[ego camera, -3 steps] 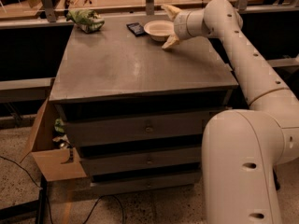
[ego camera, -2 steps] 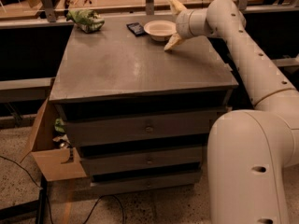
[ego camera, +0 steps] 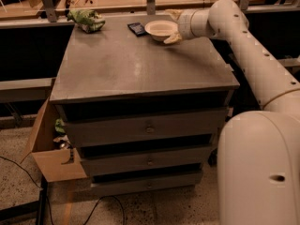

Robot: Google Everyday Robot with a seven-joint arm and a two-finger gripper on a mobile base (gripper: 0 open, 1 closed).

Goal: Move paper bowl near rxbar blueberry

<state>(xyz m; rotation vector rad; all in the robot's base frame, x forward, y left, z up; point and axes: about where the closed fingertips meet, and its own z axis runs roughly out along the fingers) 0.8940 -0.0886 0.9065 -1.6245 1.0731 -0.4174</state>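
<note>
The gripper (ego camera: 173, 27) is in at the upper centre of the frame, the arm reaching in from the right across the back of the table (ego camera: 140, 67). The jaws stand apart, one tip behind the bowl (ego camera: 160, 29) and one in front, so the bowl's right side sits between them. Whether they press on the rim or only flank it, that cannot be told from here.

The bowl rests flat on the table, upright, at the far edge. Just to its left, close but with a sliver of grey top showing between them, lies the bar (ego camera: 137, 28), a small, dark, flat rectangle. The side-on reach looks sensible: coming from the right keeps the arm off the bar and lets the bowl slide or lift leftwards.

The bowl itself is round, shallow and cream-white, with a broad pale rim and a slightly shadowed hollow, nothing visible inside. It looks light and easy to tip if squeezed unevenly.

Further left, in the upper-left corner of the table, sits a green bag (ego camera: 86, 20), well apart. By the look of it, the bowl already sits near the bar.
</note>
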